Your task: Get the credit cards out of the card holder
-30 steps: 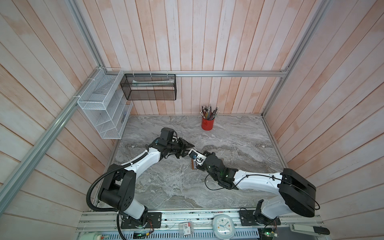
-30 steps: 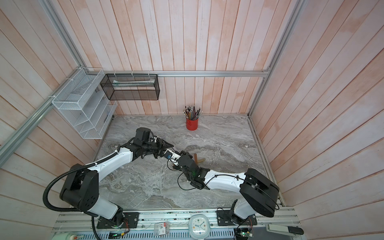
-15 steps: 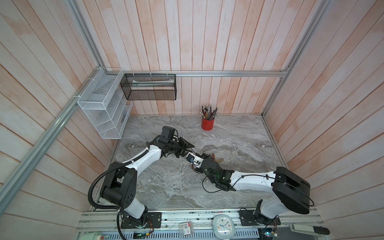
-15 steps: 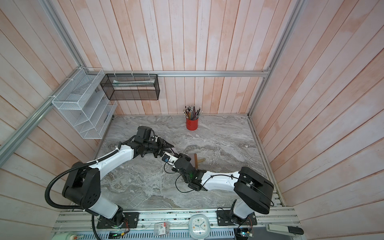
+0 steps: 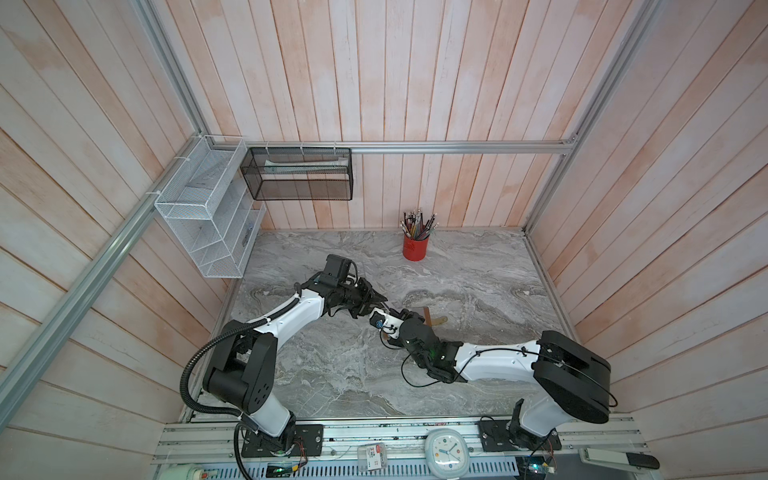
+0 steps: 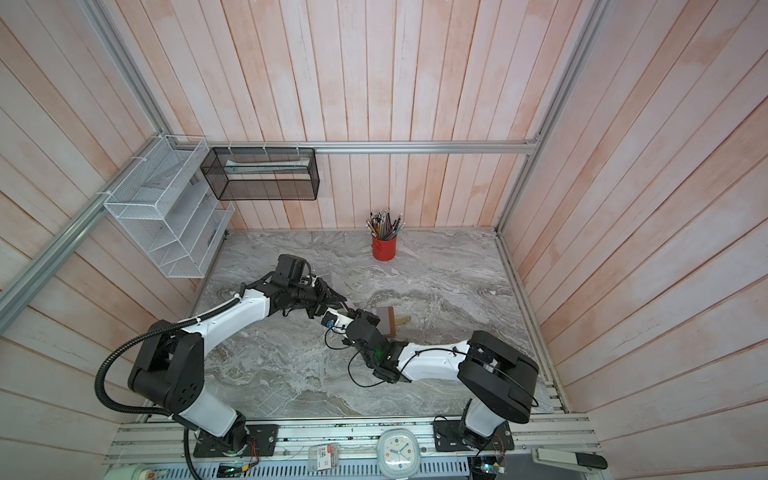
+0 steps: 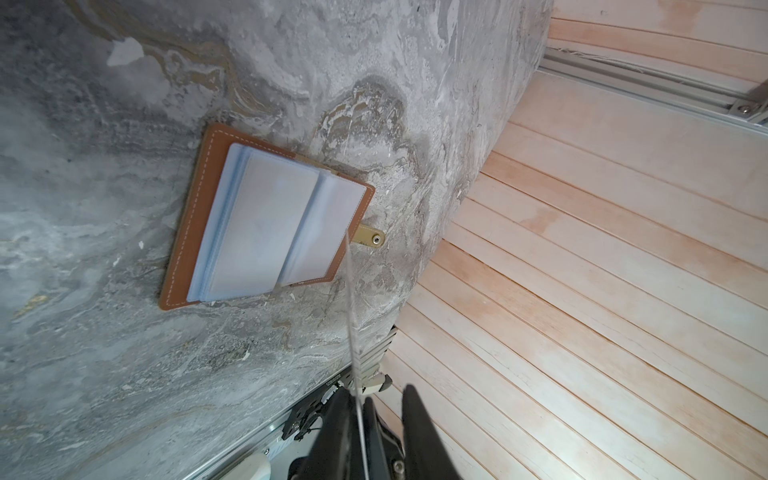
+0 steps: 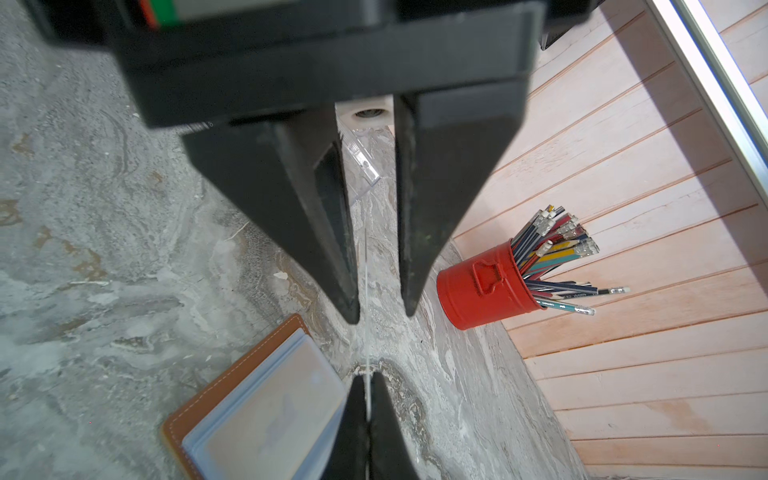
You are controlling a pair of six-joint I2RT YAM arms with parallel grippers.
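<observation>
The right gripper (image 8: 365, 382) is clamped on a thin pale card (image 7: 351, 311), seen edge-on. The left gripper (image 8: 382, 309) straddles the card, jaws apart. Nearby the holder (image 7: 187, 232) lies open on the grey marble table (image 7: 83, 166), pale sleeves (image 7: 266, 220) up. A red cup (image 8: 482, 291) of pencils (image 8: 552, 249) stands by the plank wall (image 5: 374, 83), where a white rack (image 5: 203, 224) and a black basket (image 5: 297, 174) hang.

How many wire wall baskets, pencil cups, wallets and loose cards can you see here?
Wire baskets: 2, white and black
Pencil cup: 1
Card holder: 1
Loose card: 1, seen edge-on
Total: 5
</observation>
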